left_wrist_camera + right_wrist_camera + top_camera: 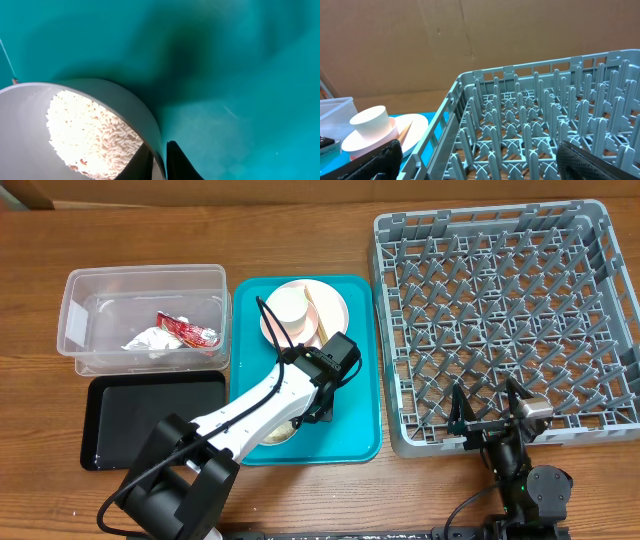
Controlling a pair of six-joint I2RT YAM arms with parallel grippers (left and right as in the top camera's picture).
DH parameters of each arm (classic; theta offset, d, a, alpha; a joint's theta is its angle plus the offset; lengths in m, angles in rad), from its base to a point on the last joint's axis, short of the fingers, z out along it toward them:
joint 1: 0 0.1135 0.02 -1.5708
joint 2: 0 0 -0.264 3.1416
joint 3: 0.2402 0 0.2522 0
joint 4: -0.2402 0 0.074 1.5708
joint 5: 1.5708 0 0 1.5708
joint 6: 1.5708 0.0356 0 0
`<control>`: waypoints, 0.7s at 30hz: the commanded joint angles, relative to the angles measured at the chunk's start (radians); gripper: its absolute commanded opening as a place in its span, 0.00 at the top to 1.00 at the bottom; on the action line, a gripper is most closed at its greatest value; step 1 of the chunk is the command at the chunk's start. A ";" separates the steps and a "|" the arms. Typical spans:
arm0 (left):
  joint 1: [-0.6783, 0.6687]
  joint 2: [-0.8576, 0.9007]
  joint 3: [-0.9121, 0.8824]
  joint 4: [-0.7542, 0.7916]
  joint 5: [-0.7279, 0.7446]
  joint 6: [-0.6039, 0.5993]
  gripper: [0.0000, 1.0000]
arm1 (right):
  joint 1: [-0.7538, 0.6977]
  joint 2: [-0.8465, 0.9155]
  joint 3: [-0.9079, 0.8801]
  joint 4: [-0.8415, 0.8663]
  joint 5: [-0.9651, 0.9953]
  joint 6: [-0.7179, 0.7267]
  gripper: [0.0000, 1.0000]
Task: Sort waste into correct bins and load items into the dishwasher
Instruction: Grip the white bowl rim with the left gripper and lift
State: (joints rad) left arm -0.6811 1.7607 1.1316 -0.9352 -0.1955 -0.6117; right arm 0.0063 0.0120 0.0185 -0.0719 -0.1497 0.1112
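Our left claw point(157, 162) pinches the bowl point(30, 125) by its rim, rice point(95, 135) undumped inside. Just beyond it wait plate point(335, 305) and cup point(288, 305). Our right claw point(487, 405) gapes empty before the bare rack point(385, 300). Far left of both, napkin point(150, 340) and wrapper point(185, 330) lie binned.

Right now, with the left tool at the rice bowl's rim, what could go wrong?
1. The left tool pinches only the thin rim of the bowl. When lifted, the bowl may tip or slip and scatter the rice over the teal tray.
2. The white cup stands on the pink plate close by on the same tray, so a careless swing might knock it over.
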 commanded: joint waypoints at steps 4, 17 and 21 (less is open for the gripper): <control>-0.006 -0.013 -0.010 -0.006 -0.042 -0.013 0.88 | -0.002 -0.009 -0.011 0.005 0.003 0.001 0.00; -0.006 -0.013 -0.010 -0.055 0.010 -0.013 0.83 | -0.002 -0.009 -0.011 0.005 0.003 0.002 0.00; -0.006 -0.013 -0.010 -0.055 0.029 -0.013 0.83 | -0.002 -0.009 -0.011 0.005 0.003 0.002 0.00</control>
State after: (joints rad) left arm -0.6811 1.7607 1.1316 -0.9874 -0.1890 -0.6117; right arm 0.0063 0.0120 0.0185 -0.0715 -0.1493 0.1116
